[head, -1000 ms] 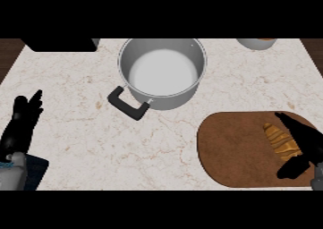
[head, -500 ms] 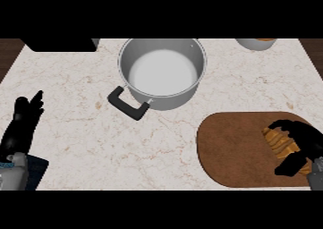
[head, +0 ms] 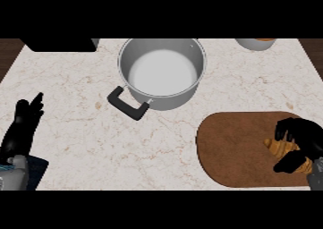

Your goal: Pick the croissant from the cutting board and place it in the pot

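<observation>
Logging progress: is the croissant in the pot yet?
No. The croissant lies on the cutting board under the curled right hand; the pot looks empty.

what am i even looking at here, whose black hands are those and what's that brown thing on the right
You are looking steeply down at a kitchen counter from a humanoid robot's head, so only its forearms and black hands show, coming in from below. The brown thing is a cutting board. On it lies a croissant, and the robot's right hand has its fingers curled round the pastry, hiding most of it. The left hand rests open at the left edge, fingers up, holding nothing. Further back stands a grey pot with a black handle, nothing visible inside; the croissant is meant to go in there. A bowl-like thing sits half cut off at the top edge.
</observation>
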Action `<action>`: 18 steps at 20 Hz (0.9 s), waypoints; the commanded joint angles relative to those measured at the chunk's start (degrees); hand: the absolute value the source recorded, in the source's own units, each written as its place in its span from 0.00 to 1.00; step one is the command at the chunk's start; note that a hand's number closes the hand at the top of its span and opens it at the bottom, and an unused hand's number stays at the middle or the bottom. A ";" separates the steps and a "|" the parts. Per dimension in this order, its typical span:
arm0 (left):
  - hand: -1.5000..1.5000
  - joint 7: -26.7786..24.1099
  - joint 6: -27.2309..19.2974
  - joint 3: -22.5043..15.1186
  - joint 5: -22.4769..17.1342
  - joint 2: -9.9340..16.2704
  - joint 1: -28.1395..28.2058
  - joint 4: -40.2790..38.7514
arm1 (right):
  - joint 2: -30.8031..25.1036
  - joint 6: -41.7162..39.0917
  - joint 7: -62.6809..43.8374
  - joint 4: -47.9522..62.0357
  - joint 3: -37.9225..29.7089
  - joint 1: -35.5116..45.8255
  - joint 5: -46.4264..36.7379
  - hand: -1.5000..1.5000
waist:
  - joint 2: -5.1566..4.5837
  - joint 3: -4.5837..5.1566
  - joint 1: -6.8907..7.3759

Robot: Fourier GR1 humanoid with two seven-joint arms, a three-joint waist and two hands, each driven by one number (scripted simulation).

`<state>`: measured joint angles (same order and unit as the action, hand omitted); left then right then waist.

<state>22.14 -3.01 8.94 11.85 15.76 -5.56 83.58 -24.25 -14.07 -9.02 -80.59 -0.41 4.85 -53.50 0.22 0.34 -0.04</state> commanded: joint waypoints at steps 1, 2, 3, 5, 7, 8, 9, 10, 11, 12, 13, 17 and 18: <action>0.50 -1.84 -1.15 0.08 1.19 -1.28 -0.18 -1.69 | -1.31 2.07 1.87 -2.40 -1.98 -1.22 -1.35 1.00 | -0.19 -0.34 -0.09; 0.50 -0.43 2.76 1.27 -1.23 1.39 4.03 3.31 | 0.38 1.79 -0.38 -2.05 -1.12 2.29 -1.77 1.00 | -0.15 -0.35 0.33; 0.50 -2.39 2.22 3.61 -2.12 2.10 -0.68 -2.89 | 0.34 0.32 -3.93 -10.80 -1.48 -4.66 -1.63 1.00 | -0.12 -0.31 -0.44; 0.50 0.65 1.96 1.70 -1.13 0.98 1.32 2.51 | 3.85 0.11 -10.57 -11.07 -0.72 -4.82 -3.79 1.00 | -0.10 -0.33 -0.12; 0.50 -2.24 1.67 2.46 -0.97 1.34 -0.68 -2.88 | 10.84 0.69 -20.54 -12.62 3.56 -2.51 -7.96 1.00 | -0.20 -0.28 -0.12; 0.50 -2.99 0.96 1.03 -0.14 -0.34 1.89 -1.79 | 12.67 0.00 -24.36 -16.20 4.78 -4.49 -9.21 1.00 | -0.08 -0.26 -0.22; 0.50 -3.15 0.19 2.40 0.17 0.62 -0.12 -3.44 | 12.91 2.90 -23.31 -15.78 5.66 -7.75 -11.11 1.00 | -0.16 -0.30 -0.37; 0.50 -1.80 2.59 2.58 -1.12 1.91 0.39 -1.11 | 11.85 2.61 -25.09 -17.18 4.53 -5.88 -12.30 1.00 | -0.12 -0.31 -0.14; 0.50 -1.67 1.88 3.14 -1.05 1.98 -0.62 -2.04 | 13.44 3.29 -27.58 -23.73 8.30 -10.65 -15.37 1.00 | 0.00 -0.28 -0.69; 0.50 -2.72 1.49 2.30 -0.86 0.27 0.63 -2.70 | 10.04 -0.90 -27.56 -22.81 4.47 -5.37 -13.89 1.00 | -0.12 -0.30 -0.21; 0.50 -0.06 1.39 1.70 -0.15 0.80 -1.20 -1.09 | 11.26 0.33 -28.83 -27.88 6.68 -7.37 -15.67 1.00 | -0.02 -0.30 -0.51; 0.50 3.71 -0.11 -0.35 1.58 -0.99 -1.56 1.52 | 13.30 2.14 -30.74 -35.62 6.51 -2.96 -16.12 1.00 | 0.11 -0.33 -0.46; 0.50 0.40 0.79 2.06 -0.22 0.18 0.58 -0.12 | 11.62 4.98 -28.38 -37.56 5.29 -3.92 -16.18 1.00 | 0.11 -0.31 -0.46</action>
<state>22.84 -2.10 10.11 12.05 15.83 -6.00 83.43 -12.20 -11.70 -37.24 -110.55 5.77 -0.15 -68.84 0.24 0.03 -0.42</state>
